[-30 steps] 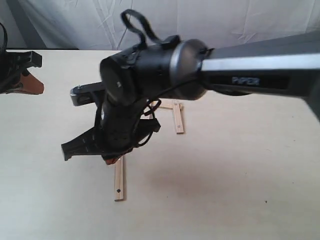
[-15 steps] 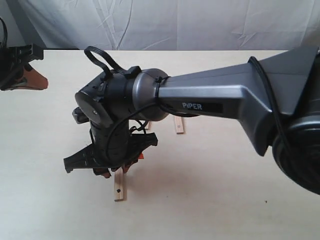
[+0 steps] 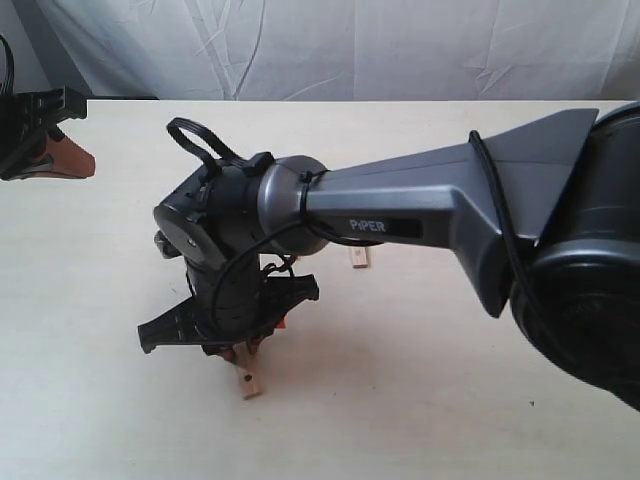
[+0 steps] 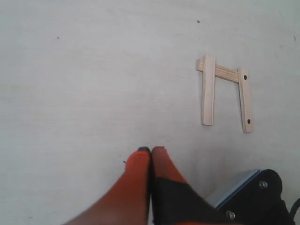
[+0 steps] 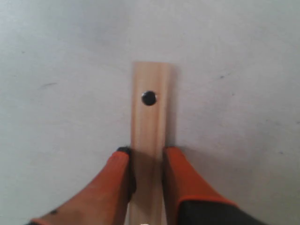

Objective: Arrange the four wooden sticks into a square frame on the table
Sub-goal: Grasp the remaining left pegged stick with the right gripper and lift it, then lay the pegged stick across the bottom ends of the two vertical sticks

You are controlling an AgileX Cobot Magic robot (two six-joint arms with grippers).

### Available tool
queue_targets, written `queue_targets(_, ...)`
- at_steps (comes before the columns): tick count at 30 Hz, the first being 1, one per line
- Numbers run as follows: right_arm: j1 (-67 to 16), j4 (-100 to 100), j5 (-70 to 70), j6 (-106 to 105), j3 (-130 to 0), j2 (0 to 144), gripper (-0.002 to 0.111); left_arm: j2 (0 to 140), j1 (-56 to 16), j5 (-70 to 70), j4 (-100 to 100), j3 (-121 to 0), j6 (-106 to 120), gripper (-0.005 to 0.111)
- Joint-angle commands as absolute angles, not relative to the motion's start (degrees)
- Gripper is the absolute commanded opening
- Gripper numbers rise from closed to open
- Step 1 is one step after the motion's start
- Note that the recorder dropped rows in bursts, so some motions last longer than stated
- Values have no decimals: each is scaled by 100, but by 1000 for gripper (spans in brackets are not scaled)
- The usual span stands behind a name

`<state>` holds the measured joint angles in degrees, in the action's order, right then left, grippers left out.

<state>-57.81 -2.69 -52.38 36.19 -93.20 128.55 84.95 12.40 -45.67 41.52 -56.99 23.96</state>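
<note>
My right gripper [image 5: 146, 152] is closing on a pale wooden stick [image 5: 149, 122] with a dark hole near its far end; the orange fingers [image 5: 117, 173] are at both its edges. In the exterior view that stick's end [image 3: 248, 381] pokes out below the gripper [image 3: 244, 348], near the table [image 3: 420, 400]. Three more sticks lie joined as an open-sided frame [image 4: 225, 91]: one crosspiece and two parallel legs. In the exterior view only one end of it [image 3: 359, 259] shows behind the right arm. My left gripper [image 4: 151, 151] is shut and empty, some way from the frame; it rests at the table's far left [image 3: 45, 150].
The big dark right arm [image 3: 420, 215] stretches across the middle of the exterior view and hides most of the three joined sticks. A white cloth backdrop [image 3: 330, 45] hangs behind the table's far edge.
The right gripper is closing onto the stick and has turned it slightly; less of the stick now sticks out below the fingers. The right arm has swung further into view. The left gripper stays put.
</note>
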Motion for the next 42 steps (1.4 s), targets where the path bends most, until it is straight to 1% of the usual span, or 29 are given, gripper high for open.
queue_targets(1,-5779,-333,-5282,3579,-9342,12814,0,8442,1246,-4490,4236,-5698,2424,0)
queue_targets(6,-5632,-385,-5628,3168,-9342,12489,-1,8442,1246,-4490,4236,-5698,2424,0)
queue_targets(11,-5080,-323,-5724,1983,-9342,12028,-1,8442,1246,-4490,4236,-5698,2424,0)
queue_targets(18,-4183,0,-5696,-1265,-9342,11854,-1,8442,1246,-4490,4236,-5698,2424,0)
queue_targets(24,-3928,-49,-5168,-2835,-9342,12031,-1,8442,1246,-4468,4236,-5698,2424,0)
queue_targets(30,-3928,-159,-4778,-3610,-9342,12367,-1,8442,1246,-4408,4236,-5685,2438,0)
queue_targets(42,-3928,-573,-4410,-3653,-9342,12647,-1,8442,1246,-4363,4214,-5685,2449,0)
